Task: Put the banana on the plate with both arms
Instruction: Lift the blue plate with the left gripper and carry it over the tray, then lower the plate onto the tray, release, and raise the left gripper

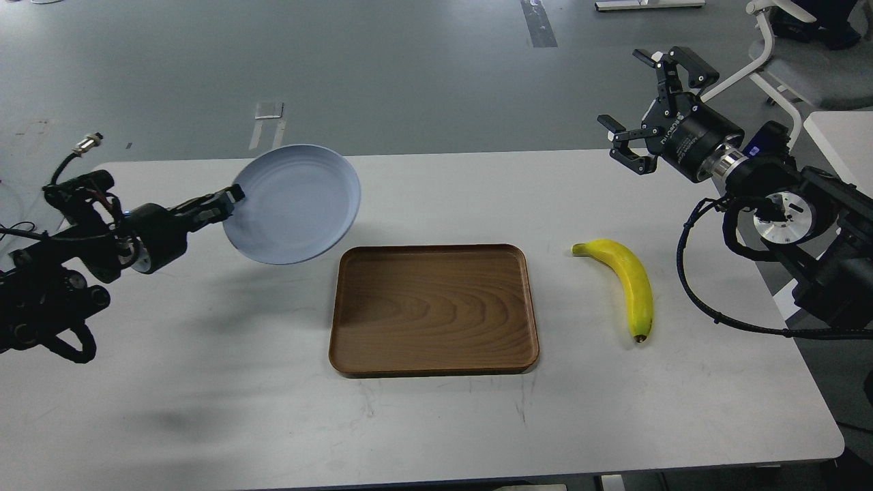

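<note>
The pale blue plate (293,204) is held in the air, tilted, above the table's left half and just left of the wooden tray. My left gripper (232,200) is shut on the plate's left rim. The yellow banana (629,281) lies on the table to the right of the tray, its dark tip toward me. My right gripper (638,92) is open and empty, raised above the table's far right edge, well beyond the banana.
A rectangular brown wooden tray (434,310) sits at the table's middle. The white table (204,382) ends at the right near my right arm. A white chair (777,48) and another white tabletop (842,136) stand at the far right.
</note>
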Robot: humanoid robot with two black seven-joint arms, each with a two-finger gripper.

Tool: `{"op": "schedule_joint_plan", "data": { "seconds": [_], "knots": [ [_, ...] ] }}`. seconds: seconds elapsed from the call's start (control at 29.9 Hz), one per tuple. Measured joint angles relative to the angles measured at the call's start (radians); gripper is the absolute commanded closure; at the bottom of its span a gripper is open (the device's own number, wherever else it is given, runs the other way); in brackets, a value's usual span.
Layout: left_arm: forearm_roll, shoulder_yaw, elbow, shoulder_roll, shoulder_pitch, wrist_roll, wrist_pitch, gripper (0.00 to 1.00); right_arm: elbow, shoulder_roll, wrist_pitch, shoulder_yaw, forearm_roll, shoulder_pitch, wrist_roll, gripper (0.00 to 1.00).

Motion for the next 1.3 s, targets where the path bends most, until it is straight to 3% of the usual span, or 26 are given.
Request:
{"op": "schedule_joint_plan", "data": {
  "seconds": [0.27,0.5,0.7,0.94,1.04,1.1,1.17,1.2,1.24,1.3],
  "knots": [
    [0.061,0.019,0.053,-0.291,-0.006,0.000,-0.003,1.00,0.011,-0.044,0.000,0.002,0.002,0.000,-0.001,0.00],
    [0.061,0.124,0.196,-0.452,0.001,0.001,0.003,1.00,0.025,-0.087,0.000,0.006,0.005,-0.013,-0.001,0.00],
    [0.061,0.135,0.220,-0.466,0.004,0.001,-0.004,1.00,0.028,-0.112,0.000,0.025,0.007,-0.029,-0.001,0.00],
    [0.065,0.135,0.190,-0.395,0.015,0.001,-0.010,1.00,0.043,-0.126,0.000,0.030,0.008,-0.037,0.000,0.00],
    [0.066,0.135,0.167,-0.377,0.015,0.001,-0.010,0.87,0.043,-0.127,0.000,0.042,0.008,-0.037,0.000,0.00],
    [0.066,0.135,0.159,-0.372,0.015,0.001,-0.011,0.85,0.043,-0.127,0.000,0.051,0.007,-0.037,0.000,0.00],
    [0.067,0.135,0.150,-0.370,0.015,0.001,-0.015,0.72,0.044,-0.127,0.000,0.055,0.006,-0.035,0.000,0.00],
    [0.067,0.135,0.141,-0.368,0.015,0.001,-0.018,0.72,0.044,-0.127,0.000,0.055,0.005,-0.034,-0.001,0.00],
    [0.067,0.135,0.130,-0.368,0.016,0.001,-0.021,0.55,0.044,-0.127,0.000,0.056,0.005,-0.033,-0.001,0.00],
    [0.067,0.135,0.113,-0.368,0.017,0.001,-0.025,0.31,0.043,-0.129,0.000,0.057,0.005,-0.031,-0.001,0.00]
  ]
}}
